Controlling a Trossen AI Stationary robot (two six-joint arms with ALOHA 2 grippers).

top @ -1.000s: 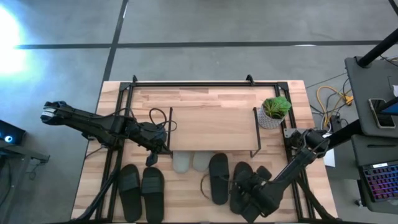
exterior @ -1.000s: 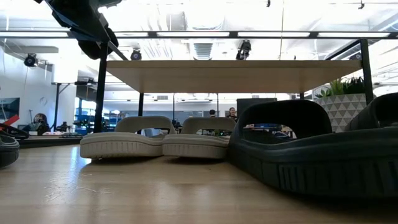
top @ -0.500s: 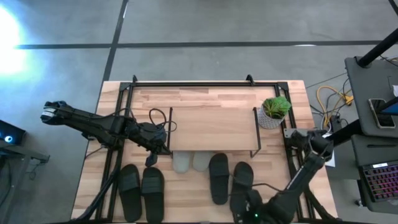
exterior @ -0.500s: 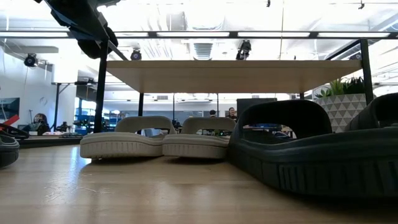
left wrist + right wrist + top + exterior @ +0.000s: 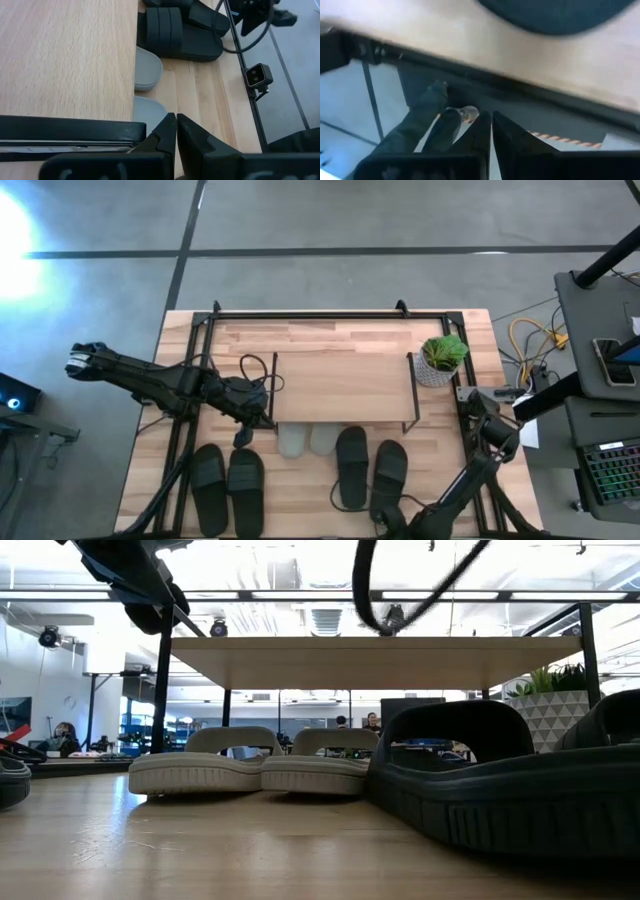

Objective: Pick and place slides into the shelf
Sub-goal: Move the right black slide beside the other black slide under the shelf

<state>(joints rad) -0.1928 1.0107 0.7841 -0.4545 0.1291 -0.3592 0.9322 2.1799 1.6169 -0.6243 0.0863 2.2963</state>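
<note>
The shelf (image 5: 340, 385) stands mid-table on thin black legs. Two light grey slides (image 5: 308, 442) lie side by side, partly under its near edge, soles down. One black pair (image 5: 228, 478) lies at the near left. Another black pair (image 5: 351, 465) (image 5: 389, 470) lies at the near right. My left gripper (image 5: 176, 125) is shut with nothing in it and hovers by the shelf's near left corner (image 5: 243, 435). My right gripper (image 5: 491, 122) is shut with nothing in it and sits beyond the table's near edge, past the right black slide (image 5: 555, 15).
A potted plant (image 5: 440, 360) stands at the shelf's right end. Black frame bars (image 5: 310, 313) run along the table's far and side edges. A cable from my right arm (image 5: 400, 590) hangs across the top of the low view. Bare wood lies between the two black pairs.
My right gripper has drawn back from over the right black slide toward the table's near edge and now sits past it. That slide stays flat on the table, now fully uncovered.
</note>
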